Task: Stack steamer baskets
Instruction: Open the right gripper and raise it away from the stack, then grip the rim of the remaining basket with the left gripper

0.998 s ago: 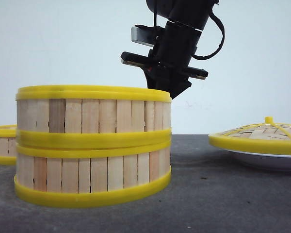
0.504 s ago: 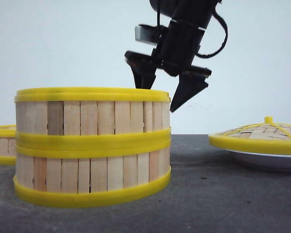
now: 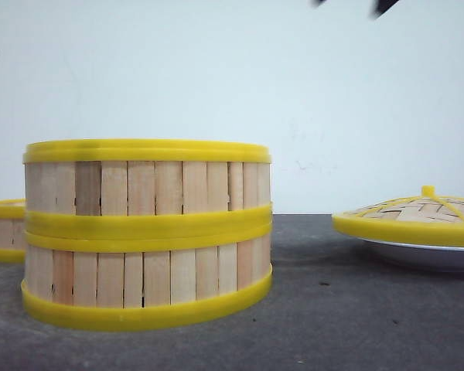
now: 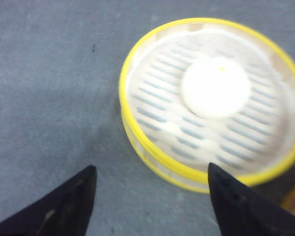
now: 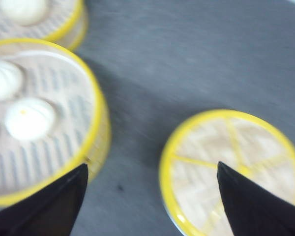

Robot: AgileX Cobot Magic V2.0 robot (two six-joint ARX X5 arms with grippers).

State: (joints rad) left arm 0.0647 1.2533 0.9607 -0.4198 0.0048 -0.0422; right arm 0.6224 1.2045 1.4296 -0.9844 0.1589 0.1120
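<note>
Two steamer baskets stand stacked at the left of the table, the upper basket (image 3: 147, 182) resting on the lower basket (image 3: 147, 282). The upper one (image 5: 39, 123) holds white buns. A third basket (image 3: 4, 230) sits alone at the far left and holds one white bun (image 4: 215, 87). My left gripper (image 4: 150, 166) hangs open above the table beside this single basket (image 4: 152, 147), touching nothing. High over the gap between the stack and the lid, my right gripper (image 5: 151, 165) is open and empty. Only its fingertips (image 3: 383, 6) show at the top edge of the front view.
A domed woven lid (image 3: 417, 216) with a yellow rim and knob lies on a white plate (image 3: 425, 255) at the right, and the lid (image 5: 231, 167) also shows under the right gripper. Dark grey tabletop (image 3: 332, 309) lies between stack and plate.
The right gripper opened at the upper basket's far rim, let go, and rose almost out of the top of the front view. The stack has stayed put.
</note>
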